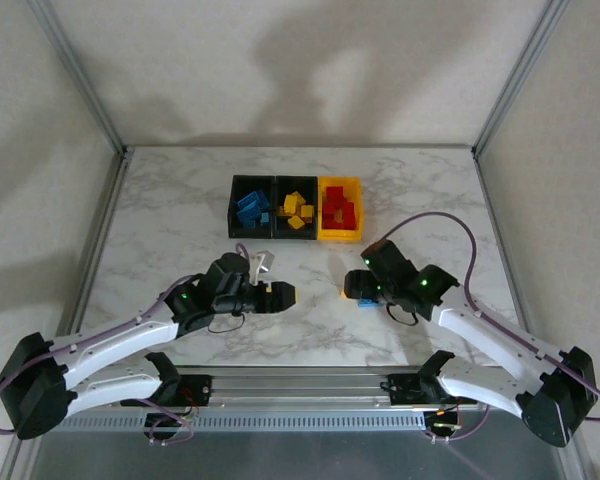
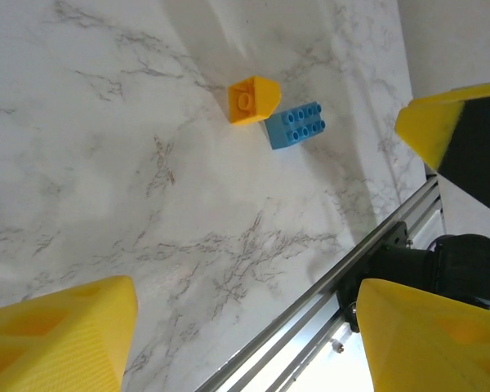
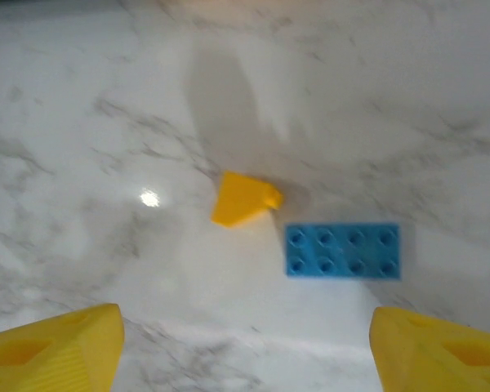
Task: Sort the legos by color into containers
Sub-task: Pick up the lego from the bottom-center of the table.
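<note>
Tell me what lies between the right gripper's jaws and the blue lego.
Only bare marble table, as the right wrist view shows. The right gripper has open jaws, and the yellow lego lies off to one side of the blue lego.

The top camera looks down from high behind the near edge, taking in the whole white marbled tabletop. Each wrist camera sits close above that surface, peering between its own yellow fingertips. Both wrist views share the flat blue eight-stud plastic brick and the small yellow sloped plastic brick just beside it.
</note>
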{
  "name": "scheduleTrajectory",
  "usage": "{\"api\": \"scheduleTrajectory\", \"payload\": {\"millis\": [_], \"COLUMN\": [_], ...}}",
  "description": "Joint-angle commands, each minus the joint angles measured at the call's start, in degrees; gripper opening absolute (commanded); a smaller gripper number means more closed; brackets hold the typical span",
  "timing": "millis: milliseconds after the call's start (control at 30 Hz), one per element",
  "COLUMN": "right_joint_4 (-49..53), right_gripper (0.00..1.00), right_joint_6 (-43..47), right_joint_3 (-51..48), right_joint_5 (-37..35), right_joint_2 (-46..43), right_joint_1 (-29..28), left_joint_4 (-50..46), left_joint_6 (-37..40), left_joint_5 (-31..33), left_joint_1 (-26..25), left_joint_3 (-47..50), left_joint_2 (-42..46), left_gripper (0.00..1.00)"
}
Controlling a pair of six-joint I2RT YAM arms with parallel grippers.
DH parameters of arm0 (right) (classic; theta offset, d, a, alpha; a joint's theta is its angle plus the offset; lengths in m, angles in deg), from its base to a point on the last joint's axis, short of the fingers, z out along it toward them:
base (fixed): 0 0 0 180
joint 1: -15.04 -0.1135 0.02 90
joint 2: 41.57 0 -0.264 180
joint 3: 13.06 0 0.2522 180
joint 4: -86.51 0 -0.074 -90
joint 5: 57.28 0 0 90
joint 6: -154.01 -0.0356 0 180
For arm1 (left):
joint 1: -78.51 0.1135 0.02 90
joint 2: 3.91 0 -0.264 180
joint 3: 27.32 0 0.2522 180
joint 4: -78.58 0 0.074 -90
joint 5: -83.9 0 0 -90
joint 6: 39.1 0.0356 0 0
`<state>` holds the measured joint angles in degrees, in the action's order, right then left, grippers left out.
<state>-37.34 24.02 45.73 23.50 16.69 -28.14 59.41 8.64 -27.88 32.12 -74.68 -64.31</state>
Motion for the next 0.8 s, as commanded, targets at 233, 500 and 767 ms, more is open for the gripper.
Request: {"api": "scheduleTrajectory", "payload": {"millis": [233, 500, 767], "right_joint_4": [-0.1, -4.7, -10.0], "right_gripper": [0.82, 0.83, 0.83], "right_joint_6": [-8.3, -7.5, -3.9], "right_joint_3": [-8.8, -7.5, -5.8], "right_joint_5": [-0.4, -3.6, -4.4], "right_joint_2": [3.9, 12.3, 18.6], "right_joint_1": [0.5, 0.5, 2.2], "left_joint_4": [5.3, 5.2, 5.4], "left_joint_6": [-1.0, -0.3, -0.5], "left_joint_5": [4.2, 4.6, 4.6], "left_joint_1": [-5.2, -5.5, -5.5], "left_joint_3": [-1.7, -1.7, -0.8], "left_joint_2": [-5.7, -5.8, -5.6], "left_gripper": [0.71, 0.71, 0.71]}}
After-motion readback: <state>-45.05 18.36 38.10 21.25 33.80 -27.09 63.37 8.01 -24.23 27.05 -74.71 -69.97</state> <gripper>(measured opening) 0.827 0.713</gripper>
